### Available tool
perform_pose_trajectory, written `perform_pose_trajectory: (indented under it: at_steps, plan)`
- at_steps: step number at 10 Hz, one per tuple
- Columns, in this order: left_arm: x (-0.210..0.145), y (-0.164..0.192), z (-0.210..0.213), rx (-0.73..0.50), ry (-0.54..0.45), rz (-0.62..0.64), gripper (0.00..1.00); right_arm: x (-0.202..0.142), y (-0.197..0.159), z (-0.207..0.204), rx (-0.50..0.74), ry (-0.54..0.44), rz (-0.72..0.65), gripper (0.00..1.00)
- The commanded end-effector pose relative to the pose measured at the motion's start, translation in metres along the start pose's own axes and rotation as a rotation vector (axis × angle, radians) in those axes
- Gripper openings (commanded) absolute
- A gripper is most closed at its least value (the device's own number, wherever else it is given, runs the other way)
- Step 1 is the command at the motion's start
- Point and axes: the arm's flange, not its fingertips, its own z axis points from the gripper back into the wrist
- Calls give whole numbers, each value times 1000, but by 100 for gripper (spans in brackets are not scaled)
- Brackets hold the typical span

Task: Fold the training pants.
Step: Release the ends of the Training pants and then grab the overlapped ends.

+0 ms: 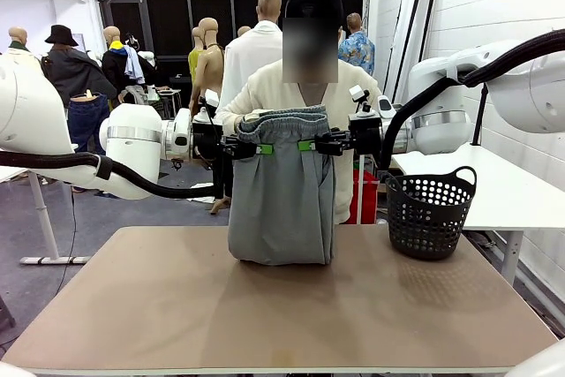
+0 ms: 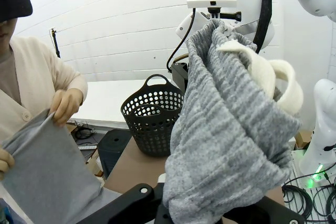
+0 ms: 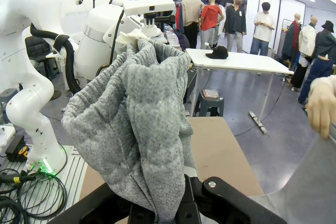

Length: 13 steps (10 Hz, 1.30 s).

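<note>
The left gripper (image 1: 258,148) is clamped shut on one side of the gathered waistband, and the right gripper (image 1: 315,144) is clamped shut on the other side, level with it. In each wrist view grey jersey bunches up thickly from between the black fingers.

The training pants (image 1: 282,205) hang between the two grippers as a short, wide drop. The lower end rests in a soft roll on the far middle of the table (image 1: 265,315). Behind the cloth stands a person in a cream cardigan. One hand (image 2: 65,103) pinches grey fabric on the far side, though which part of the garment it holds is hard to tell. A black perforated basket (image 1: 430,214) sits on the table to the robot's right, apart from the pants.

This looks like the lay-down step of a fold: the garment is lifted and squared, not yet flat. The next move probably calls for both arms to lower together at the same pace, keeping the waistband stretched so the cloth lands without twisting, and staying away from the basket.
</note>
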Motion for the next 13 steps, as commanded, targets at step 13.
perform_pose_trajectory:
  at_steps: [13]
  plan:
    - [0,-5,0,16,-20,-15,0,1,2,0,8,-8,6,0]
